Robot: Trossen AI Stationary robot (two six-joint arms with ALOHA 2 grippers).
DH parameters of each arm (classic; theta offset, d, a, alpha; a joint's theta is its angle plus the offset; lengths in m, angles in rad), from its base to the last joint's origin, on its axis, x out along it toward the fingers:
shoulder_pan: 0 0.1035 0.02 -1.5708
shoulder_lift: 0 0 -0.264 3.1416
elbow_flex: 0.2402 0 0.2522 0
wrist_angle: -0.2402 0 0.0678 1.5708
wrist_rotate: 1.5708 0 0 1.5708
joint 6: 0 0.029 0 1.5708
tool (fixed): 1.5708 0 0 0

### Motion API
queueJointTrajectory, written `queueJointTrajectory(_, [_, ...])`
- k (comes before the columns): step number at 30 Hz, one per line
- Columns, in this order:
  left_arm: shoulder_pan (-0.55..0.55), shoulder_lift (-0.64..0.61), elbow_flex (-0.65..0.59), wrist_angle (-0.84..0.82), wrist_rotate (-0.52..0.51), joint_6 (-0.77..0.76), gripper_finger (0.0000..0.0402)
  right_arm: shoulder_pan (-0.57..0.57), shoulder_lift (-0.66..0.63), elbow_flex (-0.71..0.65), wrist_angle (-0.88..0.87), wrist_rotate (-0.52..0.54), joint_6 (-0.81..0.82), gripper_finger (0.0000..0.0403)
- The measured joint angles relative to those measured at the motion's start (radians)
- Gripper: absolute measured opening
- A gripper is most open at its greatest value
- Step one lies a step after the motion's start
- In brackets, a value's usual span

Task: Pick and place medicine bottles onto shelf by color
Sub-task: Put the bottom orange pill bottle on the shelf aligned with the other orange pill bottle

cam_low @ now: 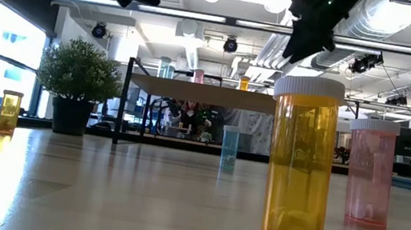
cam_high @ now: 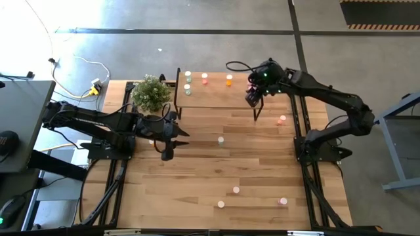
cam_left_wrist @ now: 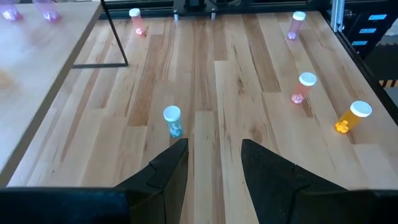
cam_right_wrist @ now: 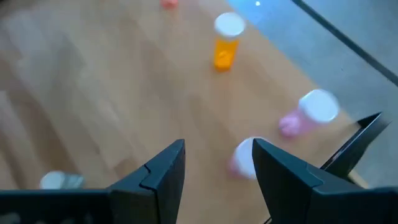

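The shelf [cam_high: 216, 98] stands at the table's far edge, its light wood top on thin black legs. Pale green [cam_high: 188, 86], pink [cam_high: 205, 78] and orange medicine bottles [cam_high: 229, 80] stand on it in groups. My right gripper [cam_right_wrist: 217, 149] hovers open above the shelf's right end [cam_high: 252, 97]. Two pink bottles [cam_right_wrist: 311, 112] stand upright just beyond its fingers, the nearer one [cam_right_wrist: 241, 158] partly hidden behind one finger. My left gripper [cam_left_wrist: 214, 146] waits open above the table's left middle [cam_high: 186, 133], with a pale green bottle [cam_left_wrist: 172, 121] standing ahead of it.
A potted plant [cam_high: 151, 94] stands left of the shelf. Loose bottles stand on the table: pale green [cam_high: 220, 139] in the middle, pink [cam_high: 282, 119] at the right, and pink [cam_high: 236, 190], orange [cam_high: 220, 204] and pink [cam_high: 283, 201] near the front edge.
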Motion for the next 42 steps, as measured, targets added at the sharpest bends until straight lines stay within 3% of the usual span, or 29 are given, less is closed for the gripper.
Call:
queueJointTrajectory(11, [-0.021,-0.039,0.000,-0.107,0.000,-0.011,0.0140,0.237,-0.032,-0.023,-0.086,0.129,0.158,0.0179])
queueJointTrajectory(17, [-0.110,-0.039,-0.014,-0.124,0.000,-0.037,0.0140,0.387,-0.037,-0.100,-0.083,0.209,0.291,0.0179])
queueJointTrajectory(26, [-0.264,-0.046,-0.074,-0.126,-0.030,-0.193,0.0140,0.618,-0.037,-0.174,-0.038,0.295,0.521,0.0179])
queueJointTrajectory(33, [-0.404,-0.046,-0.079,-0.135,-0.111,-0.288,0.0140,0.787,-0.037,-0.224,0.135,0.314,0.587,0.0179])
queueJointTrajectory(42, [-0.561,-0.046,-0.079,-0.134,-0.190,-0.427,0.0140,0.929,-0.036,-0.369,0.566,0.313,0.580,0.0179])
